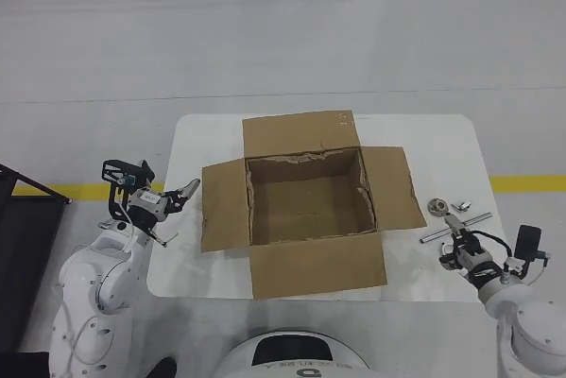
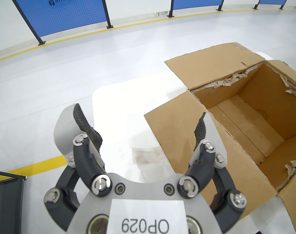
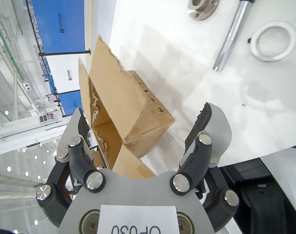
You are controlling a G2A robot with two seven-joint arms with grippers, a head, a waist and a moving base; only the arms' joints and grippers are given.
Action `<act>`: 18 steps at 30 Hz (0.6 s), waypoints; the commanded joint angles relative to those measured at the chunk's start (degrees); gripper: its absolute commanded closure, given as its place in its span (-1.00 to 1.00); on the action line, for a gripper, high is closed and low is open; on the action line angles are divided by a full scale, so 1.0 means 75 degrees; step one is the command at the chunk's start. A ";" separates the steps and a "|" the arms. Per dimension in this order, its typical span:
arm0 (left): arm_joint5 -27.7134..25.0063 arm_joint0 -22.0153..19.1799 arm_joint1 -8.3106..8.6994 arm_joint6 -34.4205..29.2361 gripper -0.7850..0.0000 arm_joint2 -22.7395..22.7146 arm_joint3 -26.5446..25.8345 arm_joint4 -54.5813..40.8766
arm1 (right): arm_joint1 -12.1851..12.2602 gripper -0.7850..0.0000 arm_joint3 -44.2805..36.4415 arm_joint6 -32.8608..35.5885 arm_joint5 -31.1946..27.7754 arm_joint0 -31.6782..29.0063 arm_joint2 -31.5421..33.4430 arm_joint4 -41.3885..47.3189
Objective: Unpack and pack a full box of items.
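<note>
At the middle of the white worktop (image 1: 415,142) stands the cardboard box (image 1: 311,203), upright, its four flaps folded outward and flat. The left claw (image 1: 183,192) hangs over the worktop's left edge, just beside the box's left flap; its two fingers (image 2: 87,125) are spread wide and hold nothing. The right claw (image 1: 457,248) is over the worktop's near right corner, well apart from the box, its fingers (image 3: 201,120) likewise spread wide with nothing between them. Close by it lie four loose parts: a metal rod (image 1: 453,228) with a dark middle, a flanged hub (image 1: 437,205) beyond the rod, a small shiny metal piece beside the hub, and a metal ring (image 3: 273,41) beside the rod. What appears to be a flat clear packet (image 2: 145,155) lies on the worktop below the left claw.

Surroundings: a pale grey floor (image 1: 283,57) crossed by a yellow line (image 1: 538,182); blue panels (image 2: 57,8) on dark posts stand along the far side.

Container: the box's torn inner edges and bare cardboard bottom are exposed.
</note>
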 commanded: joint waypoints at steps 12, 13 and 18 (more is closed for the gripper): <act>0.0000 0.0000 0.0000 0.0000 -1.00 0.0000 0.0000 0.0000 | 0.0473 0.02 0.1218 0.0960 0.1526 0.0954 -0.0418 -0.3875; 0.0000 0.0000 0.0000 0.0000 -1.00 0.0000 0.0000 0.0000 | 0.0494 0.04 0.1339 0.1023 0.1603 0.1046 -0.0557 -0.4102; 0.0000 0.0000 0.0000 0.0000 -1.00 0.0000 0.0000 0.0000 | 0.0559 0.18 0.1803 0.1125 0.1996 0.1454 -0.1074 -0.4960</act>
